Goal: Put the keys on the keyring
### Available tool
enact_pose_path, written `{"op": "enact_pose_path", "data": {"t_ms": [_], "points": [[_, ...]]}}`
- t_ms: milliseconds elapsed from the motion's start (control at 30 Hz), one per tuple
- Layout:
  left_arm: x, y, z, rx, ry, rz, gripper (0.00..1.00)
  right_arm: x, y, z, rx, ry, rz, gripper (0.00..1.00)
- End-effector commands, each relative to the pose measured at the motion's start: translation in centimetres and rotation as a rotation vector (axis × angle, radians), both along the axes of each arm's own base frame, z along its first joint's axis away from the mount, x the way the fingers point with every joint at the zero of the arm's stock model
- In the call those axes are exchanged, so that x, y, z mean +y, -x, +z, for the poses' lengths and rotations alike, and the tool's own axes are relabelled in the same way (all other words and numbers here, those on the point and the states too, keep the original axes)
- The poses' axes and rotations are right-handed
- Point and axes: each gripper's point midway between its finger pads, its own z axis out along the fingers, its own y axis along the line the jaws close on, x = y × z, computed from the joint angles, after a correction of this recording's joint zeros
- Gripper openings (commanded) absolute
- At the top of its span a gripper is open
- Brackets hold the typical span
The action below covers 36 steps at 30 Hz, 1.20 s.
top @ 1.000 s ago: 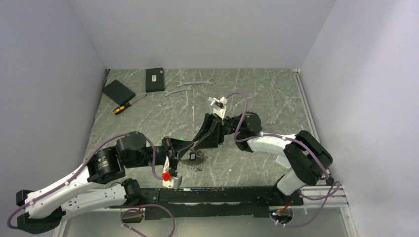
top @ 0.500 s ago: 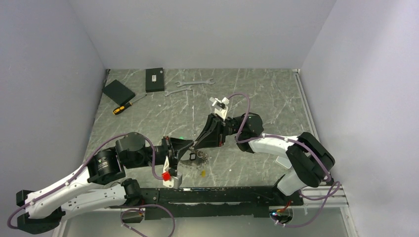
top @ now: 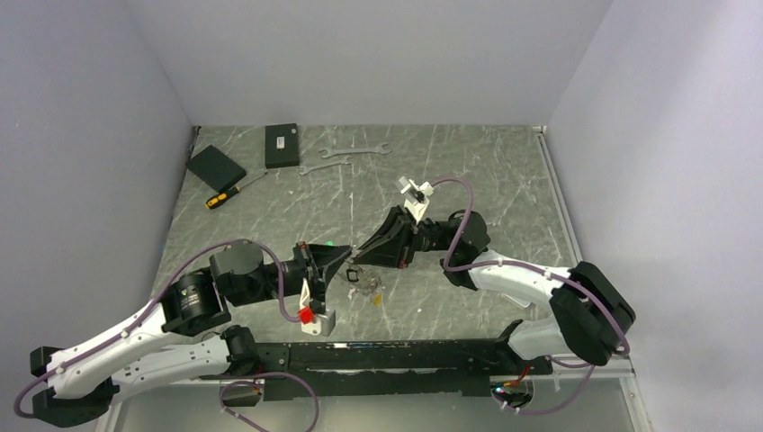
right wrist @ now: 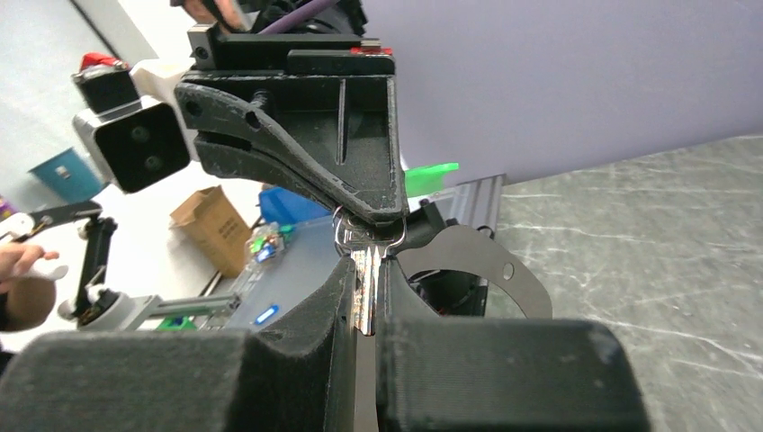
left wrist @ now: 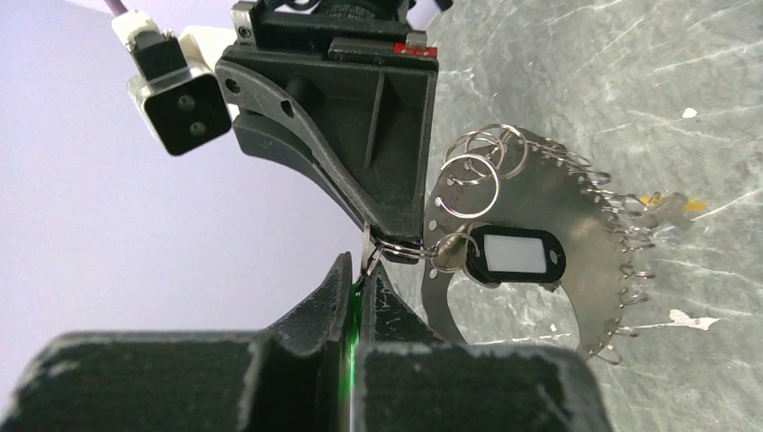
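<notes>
Silvery keys pinched by both left gripper and right gripper, keyring just beside, wrenches far behind.

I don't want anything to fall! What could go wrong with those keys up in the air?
The right gripper pinches the silver key only at its fingertips, so it might slip. The keyring plate dangles loose, so it could swing or drop. The left gripper sits close; they might bump.

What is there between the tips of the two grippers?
One of the keys: the right gripper is shut on its blade, and its head reaches the tip of the left gripper. The right wrist view shows it.
</notes>
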Motion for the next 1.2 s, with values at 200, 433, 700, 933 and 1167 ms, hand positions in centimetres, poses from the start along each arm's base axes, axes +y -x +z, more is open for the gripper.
{"op": "enact_pose_path", "data": {"t_ms": [200,433,700,933,1167], "points": [[0.5,-0.4,-0.9,0.002,-0.026,0.03,0.0,-0.6,-4.8,2.0,0.002,-0.043,-0.256,0.0],[1.2,-0.1,-1.4,0.005,-0.062,0.029,0.0,-1.1,-4.9,2.4,0.002,-0.04,-0.273,0.0],[0.6,-0.2,-2.7,0.042,-0.076,0.028,0.0,-1.5,-6.0,2.9,0.026,-0.059,-0.328,0.0],[-0.4,-0.4,-2.0,0.027,-0.027,0.014,0.0,-1.9,-8.7,2.1,0.091,-0.019,-0.441,0.0],[-1.0,-0.2,0.9,0.008,0.071,-0.009,0.0,-2.3,-6.8,2.1,-0.022,-0.069,-0.371,0.0]]}}
